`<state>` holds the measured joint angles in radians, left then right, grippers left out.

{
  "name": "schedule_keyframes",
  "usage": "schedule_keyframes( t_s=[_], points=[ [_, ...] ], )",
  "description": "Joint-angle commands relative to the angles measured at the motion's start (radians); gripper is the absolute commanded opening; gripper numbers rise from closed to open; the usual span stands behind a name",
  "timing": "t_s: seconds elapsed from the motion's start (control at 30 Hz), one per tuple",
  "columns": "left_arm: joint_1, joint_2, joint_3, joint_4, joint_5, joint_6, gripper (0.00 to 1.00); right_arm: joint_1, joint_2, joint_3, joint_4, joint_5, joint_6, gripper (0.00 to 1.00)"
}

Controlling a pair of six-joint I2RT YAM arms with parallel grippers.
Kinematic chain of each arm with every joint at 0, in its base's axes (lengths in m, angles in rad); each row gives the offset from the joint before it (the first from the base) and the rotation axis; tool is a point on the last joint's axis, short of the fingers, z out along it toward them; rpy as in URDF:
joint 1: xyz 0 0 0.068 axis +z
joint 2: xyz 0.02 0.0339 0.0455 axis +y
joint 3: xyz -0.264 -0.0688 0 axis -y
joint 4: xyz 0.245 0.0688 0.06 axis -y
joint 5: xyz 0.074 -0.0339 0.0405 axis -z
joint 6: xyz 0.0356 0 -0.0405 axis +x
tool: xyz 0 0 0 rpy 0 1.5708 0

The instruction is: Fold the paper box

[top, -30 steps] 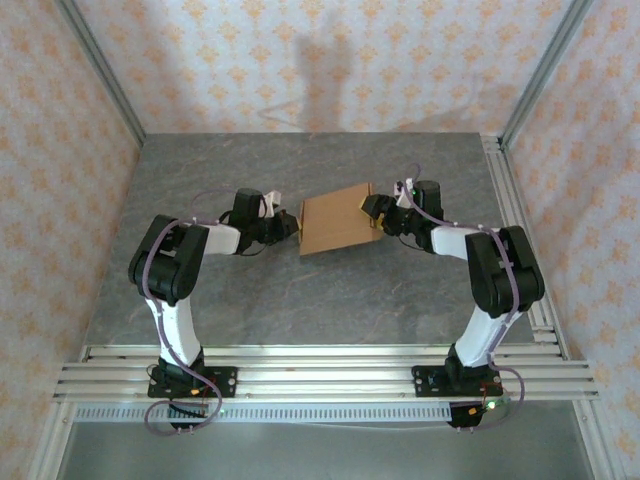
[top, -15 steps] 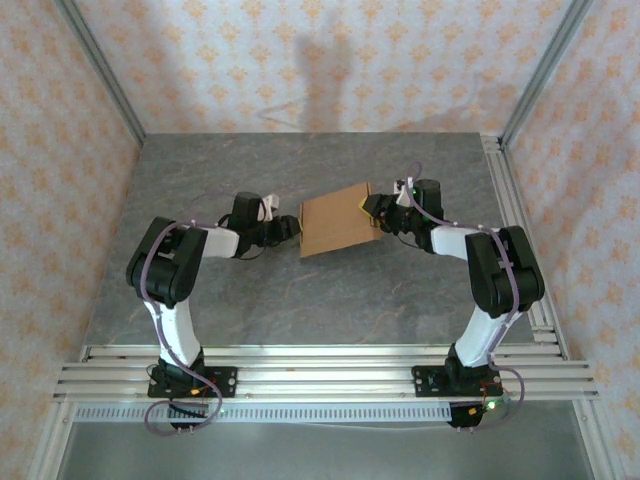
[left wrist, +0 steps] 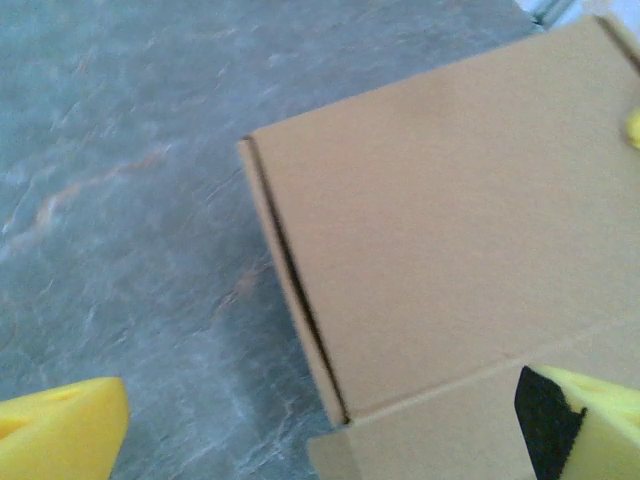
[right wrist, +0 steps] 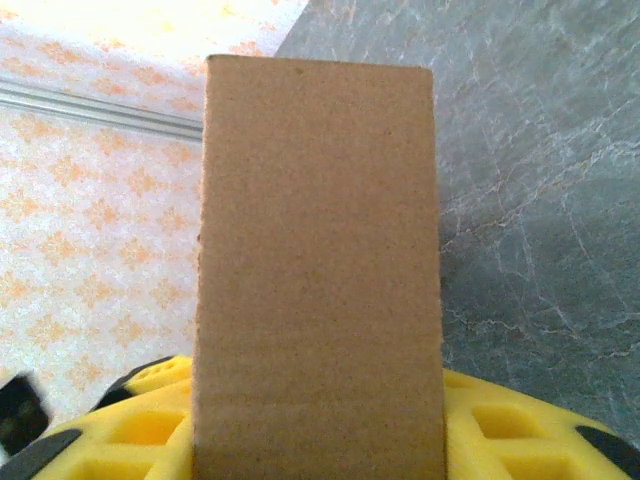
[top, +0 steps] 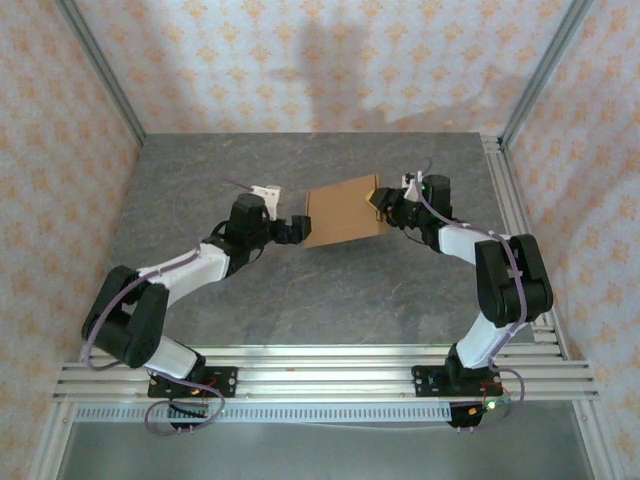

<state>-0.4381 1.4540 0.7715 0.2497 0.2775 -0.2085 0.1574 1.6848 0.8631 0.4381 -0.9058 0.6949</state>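
Brown cardboard, 1 paper box; right gripper clamps it, left gripper spread.

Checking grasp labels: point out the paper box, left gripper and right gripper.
paper box (top: 345, 212), top external view, middle of its upper panel.
left gripper (top: 296, 229), top external view, between its fingertips, by the box's left edge.
right gripper (top: 381, 206), top external view, between its fingertips, at the box's right edge.

left arm: elbow dropped toward table's near-left corner | left end effector: rose beside box | box, right end effector: shifted slightly toward far-right corner
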Motion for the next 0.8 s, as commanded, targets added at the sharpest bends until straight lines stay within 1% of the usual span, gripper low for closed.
schedule_keyframes(
  t_s=[0.0, 0.13, 0.23, 0.3, 0.4, 0.43, 0.53, 0.63, 0.77],
  points=[
    [-0.121, -0.057, -0.031, -0.017, -0.291, 0.335, 1.00, -0.021, -0.058, 0.014, -0.010, -0.010, -0.007, 0.44],
    [-0.235, -0.039, 0.006, 0.029, -0.521, 0.469, 1.00, -0.035, -0.093, 0.022, -0.040, -0.021, -0.009, 0.44],
    [-0.305, 0.001, 0.014, 0.123, -0.641, 0.577, 1.00, -0.042, -0.121, 0.028, -0.066, -0.018, -0.026, 0.44],
    [-0.330, 0.020, -0.003, 0.199, -0.661, 0.649, 1.00, -0.047, -0.141, 0.028, -0.082, -0.015, -0.027, 0.44],
    [-0.335, 0.035, -0.036, 0.294, -0.644, 0.697, 1.00, -0.050, -0.169, 0.028, -0.113, -0.018, -0.027, 0.44],
    [-0.338, 0.036, -0.042, 0.298, -0.625, 0.721, 1.00, -0.050, -0.180, 0.030, -0.121, -0.018, -0.027, 0.44],
    [-0.365, 0.045, -0.051, 0.336, -0.638, 0.794, 1.00, -0.052, -0.214, 0.031, -0.132, -0.018, -0.015, 0.44],
    [-0.396, 0.069, -0.034, 0.348, -0.678, 0.850, 1.00, -0.052, -0.250, 0.039, -0.148, -0.015, 0.005, 0.43],
    [-0.444, 0.113, -0.060, 0.506, -0.759, 0.973, 1.00, -0.053, -0.290, 0.049, -0.189, -0.001, 0.008, 0.41]
  ],
)
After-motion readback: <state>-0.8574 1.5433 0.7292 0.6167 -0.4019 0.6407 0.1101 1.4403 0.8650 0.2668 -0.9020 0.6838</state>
